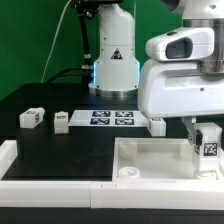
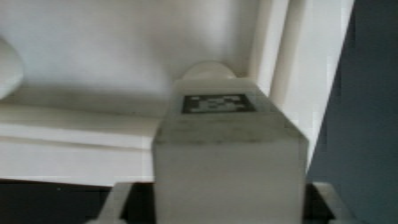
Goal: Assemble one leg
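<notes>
My gripper point(image 1: 207, 150) is shut on a leg point(image 1: 208, 146), a small white chunky post with a black-and-white tag on its face. It holds the leg upright over the near right part of the large white panel point(image 1: 60, 162), close to its right rim. In the wrist view the leg point(image 2: 222, 145) fills the middle between my two fingers point(image 2: 128, 200), with the panel's inner floor and raised rim point(image 2: 107, 60) beyond its tip. Whether the leg's tip touches the panel is hidden.
Three more tagged legs lie on the black table behind the panel: two at the exterior view's left point(image 1: 31, 117) point(image 1: 61, 120) and one right of the middle point(image 1: 157, 126). The marker board point(image 1: 112, 118) lies between them. The robot base point(image 1: 112, 60) stands behind.
</notes>
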`<state>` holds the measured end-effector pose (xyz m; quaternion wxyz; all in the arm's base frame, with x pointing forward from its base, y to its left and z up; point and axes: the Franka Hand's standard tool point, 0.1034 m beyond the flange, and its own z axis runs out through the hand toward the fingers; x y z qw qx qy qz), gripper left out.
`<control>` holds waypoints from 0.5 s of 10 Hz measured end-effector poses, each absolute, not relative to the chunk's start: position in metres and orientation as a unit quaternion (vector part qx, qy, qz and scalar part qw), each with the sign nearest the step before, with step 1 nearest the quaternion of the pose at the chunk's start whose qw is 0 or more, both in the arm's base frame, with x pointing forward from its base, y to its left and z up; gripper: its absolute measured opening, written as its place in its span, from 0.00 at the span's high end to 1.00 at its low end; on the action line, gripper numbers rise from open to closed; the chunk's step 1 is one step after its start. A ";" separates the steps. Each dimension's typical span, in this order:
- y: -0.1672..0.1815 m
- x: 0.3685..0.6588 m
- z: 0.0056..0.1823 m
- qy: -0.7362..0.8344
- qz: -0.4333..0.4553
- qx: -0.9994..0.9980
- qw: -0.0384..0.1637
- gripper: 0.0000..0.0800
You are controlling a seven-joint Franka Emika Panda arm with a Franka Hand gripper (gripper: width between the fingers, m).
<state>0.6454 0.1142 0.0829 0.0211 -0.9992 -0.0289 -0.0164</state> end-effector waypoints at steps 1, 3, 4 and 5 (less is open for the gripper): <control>0.118 0.645 0.082 0.062 -0.014 -0.998 0.025 0.64; 0.116 0.644 0.082 0.214 -0.009 -0.976 0.023 0.64; 0.114 0.644 0.081 0.286 -0.007 -0.958 0.021 0.64; 0.112 0.644 0.081 0.341 -0.006 -0.940 0.021 0.64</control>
